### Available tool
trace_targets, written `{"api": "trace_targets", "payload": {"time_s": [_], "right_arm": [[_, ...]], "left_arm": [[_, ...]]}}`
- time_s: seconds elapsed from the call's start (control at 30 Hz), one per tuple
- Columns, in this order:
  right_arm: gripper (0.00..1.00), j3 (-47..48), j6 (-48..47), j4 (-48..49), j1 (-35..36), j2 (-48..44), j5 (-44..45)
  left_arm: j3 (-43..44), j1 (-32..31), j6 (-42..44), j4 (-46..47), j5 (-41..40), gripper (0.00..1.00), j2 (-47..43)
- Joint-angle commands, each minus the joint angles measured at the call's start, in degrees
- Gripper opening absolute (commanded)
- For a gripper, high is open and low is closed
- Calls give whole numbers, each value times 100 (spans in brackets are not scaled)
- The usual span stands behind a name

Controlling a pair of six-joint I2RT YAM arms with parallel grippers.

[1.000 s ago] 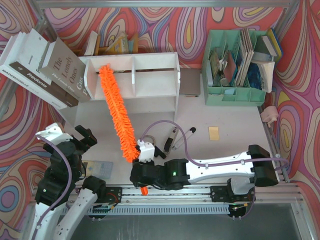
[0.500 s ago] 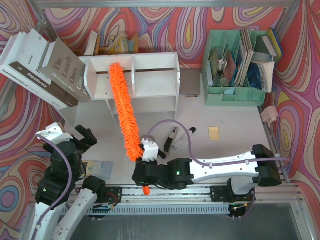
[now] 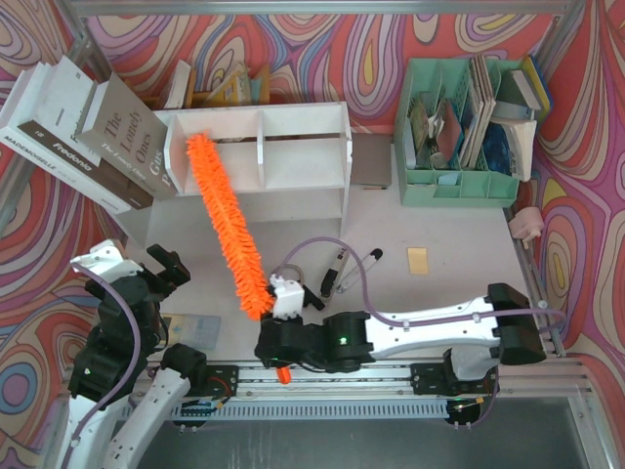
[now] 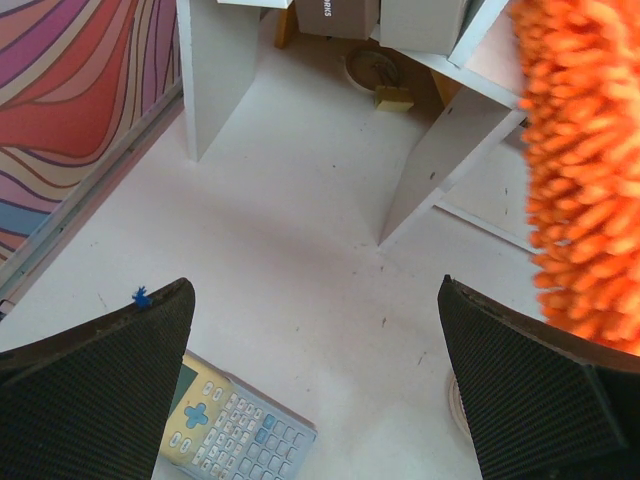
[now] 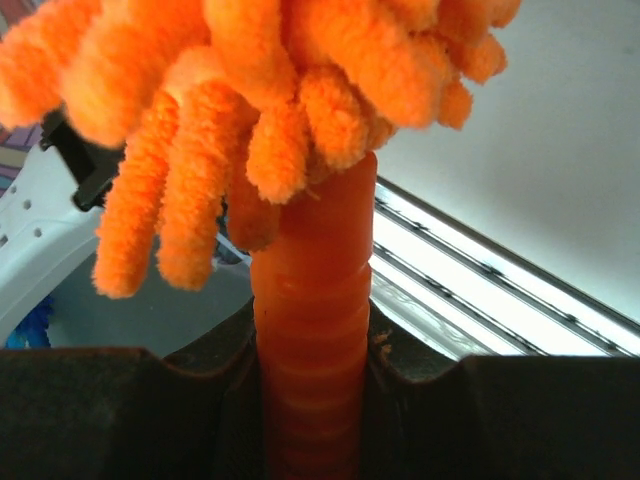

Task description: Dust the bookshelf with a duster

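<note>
My right gripper [image 5: 312, 400] is clamped on the duster [image 3: 225, 227] by its handle, near the table's near edge. The fluffy tip reaches the left section of the bookshelf [image 3: 303, 161], toward the far-left corner. My left gripper [image 4: 315, 385] hangs spread wide, holding nothing. The mint organiser [image 3: 457, 186] at the far-right corner holds upright books and papers.

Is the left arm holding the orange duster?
No, the right gripper clamps the duster by its handle; the left gripper is open.

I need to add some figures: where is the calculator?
The calculator lies flat on the table near its front left corner, close by the open left gripper and left of the duster handle end.
</note>
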Motion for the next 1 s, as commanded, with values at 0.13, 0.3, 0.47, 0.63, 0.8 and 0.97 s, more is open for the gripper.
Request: {"api": "trace_targets", "payload": {"time_s": [0.13,0.3,0.47,0.63,0.8,0.97], "right_arm": [[0,-977,1297,-172,47,-1195,1201],[0,-566,814,-14,58,-813,873],[0,-100,135,177,57,-311,471],[0,-106,137,183,57,-320,461],[0,-440,692,-53,60,-701,853],[0,-593,798,-33,94,-927,1078]], "left_arm": [[84,-29,-19,-26,-87,98,-8],[88,-31,-23,-33,-91,98,-3],[91,-39,-24,-44,-111,98,-2],[91,-39,-24,-43,-114,98,-4],[94,-47,-24,-43,-110,98,9],[90,-48,-24,-44,-109,98,6]]}}
